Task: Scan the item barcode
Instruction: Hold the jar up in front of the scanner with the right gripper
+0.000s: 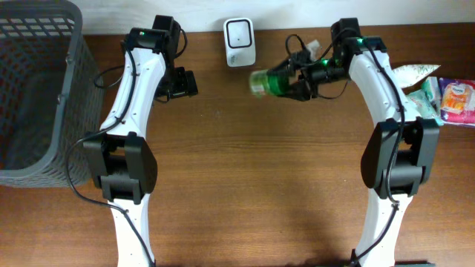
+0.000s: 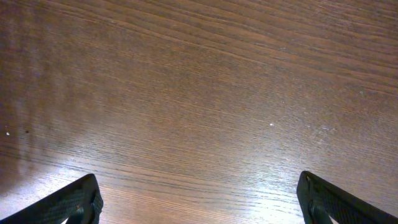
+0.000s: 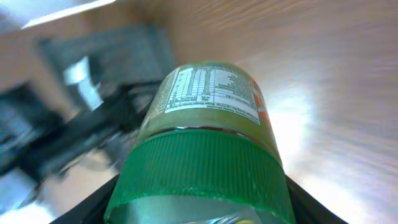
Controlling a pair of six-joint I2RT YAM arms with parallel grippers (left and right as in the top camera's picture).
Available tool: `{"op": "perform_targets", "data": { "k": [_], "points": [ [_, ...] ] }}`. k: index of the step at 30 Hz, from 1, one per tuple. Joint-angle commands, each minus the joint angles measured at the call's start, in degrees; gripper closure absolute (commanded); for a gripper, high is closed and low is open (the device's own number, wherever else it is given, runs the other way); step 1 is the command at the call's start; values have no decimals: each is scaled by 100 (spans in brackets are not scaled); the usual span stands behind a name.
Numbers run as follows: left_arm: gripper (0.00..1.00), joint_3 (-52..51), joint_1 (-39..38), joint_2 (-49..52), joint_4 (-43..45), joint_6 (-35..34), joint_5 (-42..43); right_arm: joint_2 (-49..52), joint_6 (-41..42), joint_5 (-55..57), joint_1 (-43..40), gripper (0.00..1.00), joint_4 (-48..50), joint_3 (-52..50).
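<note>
Clearly the right claw (image 1: 292,80), half-closed, grips the green-lidded, labelled jar (image 1: 266,81) in the air just beside the white box scanner (image 1: 240,42). Best to turn its barcode slowly and squarely toward the scanner's window. The left claw (image 1: 180,81) gapes empty over the wooden desk (image 1: 252,170).

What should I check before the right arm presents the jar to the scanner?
1. Grip: right gripper closed on the jar at its green cap: ok.
2. Path: nothing between the jar and the scanner: ok.
3. Barcode facing the scanner: cannot tell; the wrist view shows only fine print on the label.
4. Left gripper open, empty, away from the jar: ok.
</note>
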Motion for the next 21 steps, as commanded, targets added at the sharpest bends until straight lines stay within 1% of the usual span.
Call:
{"op": "perform_targets", "data": {
  "k": [1, 3, 21],
  "points": [
    [1, -50, 0, -11, -4, -57, -85, -24, -433, -2046, 20, 42, 341, 151],
    [1, -50, 0, -11, -4, -57, -85, -24, -297, -2210, 20, 42, 581, 153],
    [1, -50, -2, -11, -4, -57, -85, -26, -57, -2208, 22, 42, 533, 153]
  ]
}}
